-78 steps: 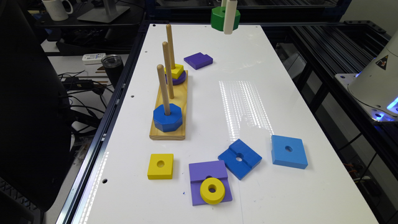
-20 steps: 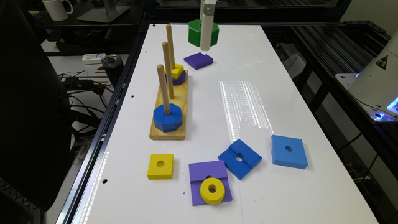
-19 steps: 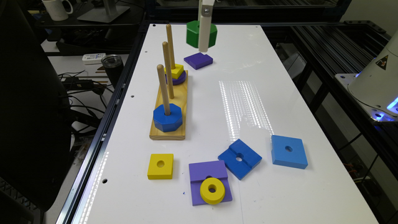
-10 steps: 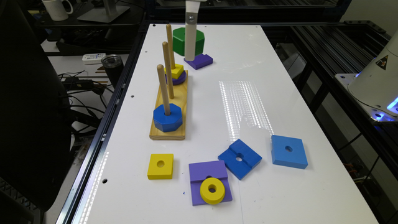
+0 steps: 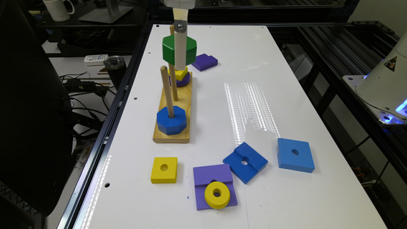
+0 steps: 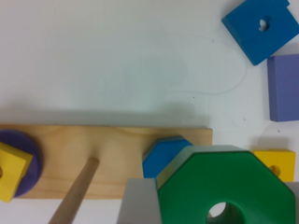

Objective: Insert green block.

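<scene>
The green block [image 5: 170,51] hangs in the air over the wooden peg base [image 5: 171,135], level with the upper parts of the middle and far pegs. My gripper [image 5: 180,54] is shut on it. In the wrist view the green block [image 6: 233,179] has a round hole, and a grey finger [image 6: 138,203] presses its side. Beneath it lie the blue octagonal block [image 6: 161,158] and the base [image 6: 117,149]. A bare peg [image 6: 74,191] rises beside the green block. I cannot tell which peg its hole lines up with.
The near peg carries the blue octagon [image 5: 171,120]; the far peg holds a yellow square [image 5: 179,74] on a purple disc. A purple block [image 5: 205,62] lies beyond the base. Near the front lie a yellow square [image 5: 164,170], a yellow ring [image 5: 217,194] and two blue squares [image 5: 244,162].
The gripper carried the green block from the far end of the table toward the exterior view's left, until it hung over the peg base. Nothing else moved.
</scene>
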### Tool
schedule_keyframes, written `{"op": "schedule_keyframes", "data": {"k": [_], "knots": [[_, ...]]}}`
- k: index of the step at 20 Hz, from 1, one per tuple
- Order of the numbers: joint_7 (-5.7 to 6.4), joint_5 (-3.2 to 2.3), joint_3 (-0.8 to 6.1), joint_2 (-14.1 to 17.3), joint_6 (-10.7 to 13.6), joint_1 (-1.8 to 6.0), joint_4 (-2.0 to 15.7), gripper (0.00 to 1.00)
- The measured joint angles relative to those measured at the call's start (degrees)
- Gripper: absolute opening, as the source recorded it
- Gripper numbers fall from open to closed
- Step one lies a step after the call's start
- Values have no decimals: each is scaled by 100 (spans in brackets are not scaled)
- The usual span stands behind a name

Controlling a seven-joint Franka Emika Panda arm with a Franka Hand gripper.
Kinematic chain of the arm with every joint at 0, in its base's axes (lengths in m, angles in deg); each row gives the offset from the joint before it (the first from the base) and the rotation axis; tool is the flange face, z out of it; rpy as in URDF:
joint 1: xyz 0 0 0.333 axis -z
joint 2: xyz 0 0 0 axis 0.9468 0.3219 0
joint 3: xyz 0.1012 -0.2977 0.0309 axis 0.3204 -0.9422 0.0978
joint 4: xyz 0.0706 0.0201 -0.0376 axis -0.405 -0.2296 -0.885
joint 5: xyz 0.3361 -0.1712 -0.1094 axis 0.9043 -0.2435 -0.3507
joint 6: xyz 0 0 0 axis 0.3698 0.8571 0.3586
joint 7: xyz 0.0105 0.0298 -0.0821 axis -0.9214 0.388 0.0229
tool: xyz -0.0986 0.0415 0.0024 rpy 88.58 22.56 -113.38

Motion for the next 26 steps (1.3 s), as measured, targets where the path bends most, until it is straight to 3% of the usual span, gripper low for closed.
{"op": "schedule_keyframes", "data": {"k": [11, 26], "knots": [[69, -27, 54, 111, 0, -4, 134, 0], [81, -37, 57, 123, -1, 0, 144, 0]]}}
